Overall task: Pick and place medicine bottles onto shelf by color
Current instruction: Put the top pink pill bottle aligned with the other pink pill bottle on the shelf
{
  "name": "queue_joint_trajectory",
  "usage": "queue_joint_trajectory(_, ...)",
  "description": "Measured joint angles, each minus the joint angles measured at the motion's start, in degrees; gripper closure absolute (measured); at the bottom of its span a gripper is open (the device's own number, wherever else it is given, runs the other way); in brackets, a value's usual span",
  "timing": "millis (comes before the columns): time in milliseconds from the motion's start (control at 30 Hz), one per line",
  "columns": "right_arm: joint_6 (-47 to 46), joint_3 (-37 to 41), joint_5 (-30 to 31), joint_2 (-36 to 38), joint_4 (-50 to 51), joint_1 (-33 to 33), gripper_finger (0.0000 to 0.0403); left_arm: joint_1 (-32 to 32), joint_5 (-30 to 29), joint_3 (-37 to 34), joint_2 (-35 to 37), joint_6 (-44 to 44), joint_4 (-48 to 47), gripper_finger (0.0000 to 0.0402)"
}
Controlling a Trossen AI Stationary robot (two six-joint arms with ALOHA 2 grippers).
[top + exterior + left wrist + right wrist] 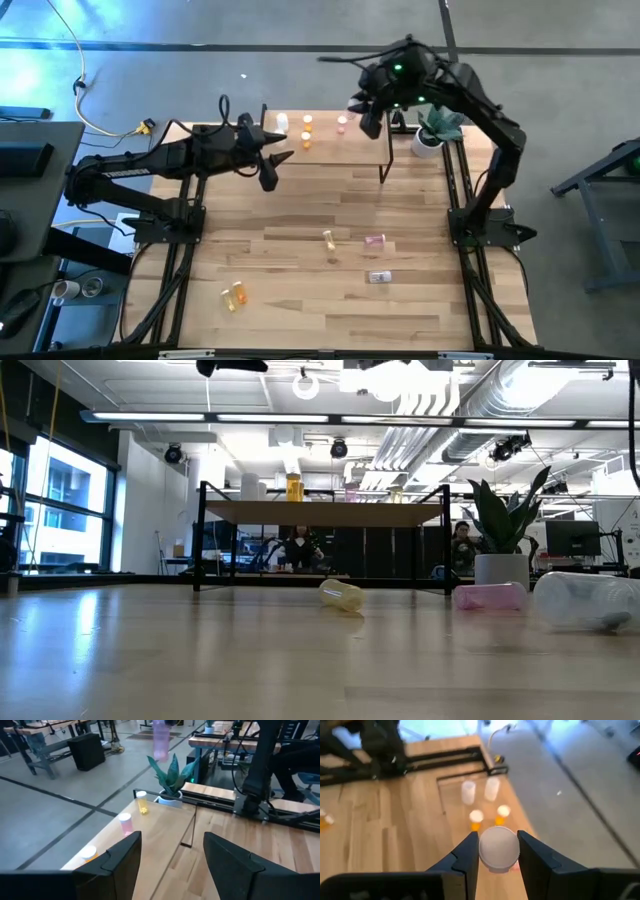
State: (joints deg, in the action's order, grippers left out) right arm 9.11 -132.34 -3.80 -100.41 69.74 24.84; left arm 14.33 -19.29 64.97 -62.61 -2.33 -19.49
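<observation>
Jaws of the right gripper (497,851) are clamped on a small pink cylindrical bottle with a white cap (498,848), held above the low light-wood shelf on black metal legs (350,148). The bottle's long axis is seen running downward, cap toward the wrist, with the shelf board directly below. A standing pink bottle (125,823) is seen on that shelf, likely the target group. Jaws of the left gripper (172,855) stand apart and empty, over the shelf's opposite end.

Overhead, table-level (facing shelf (325,513)), wrist-mounted
</observation>
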Motion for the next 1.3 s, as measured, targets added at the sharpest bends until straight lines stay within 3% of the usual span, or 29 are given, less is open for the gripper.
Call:
queue_joint_trajectory(333, 1.27, 0.09, -3.63, -5.23, 6.26, 0.75, 0.0304, 2.2, 0.02, 0.0, 0.0, 0.02, -0.09, 0.0197)
queue_joint_trajectory(1100, 0.42, 0.09, -6.13, -4.99, 18.47, 1.05, 0.0304, 6.78, 0.89, 0.01, -0.02, 2.12, -0.13, 0.0198)
queue_joint_trajectory(1300, -0.12, 2.25, -6.11, -4.22, 16.82, 0.51, 0.0304, 6.78, 0.87, 0.0, -0.02, 2.58, -0.12, 0.0197)
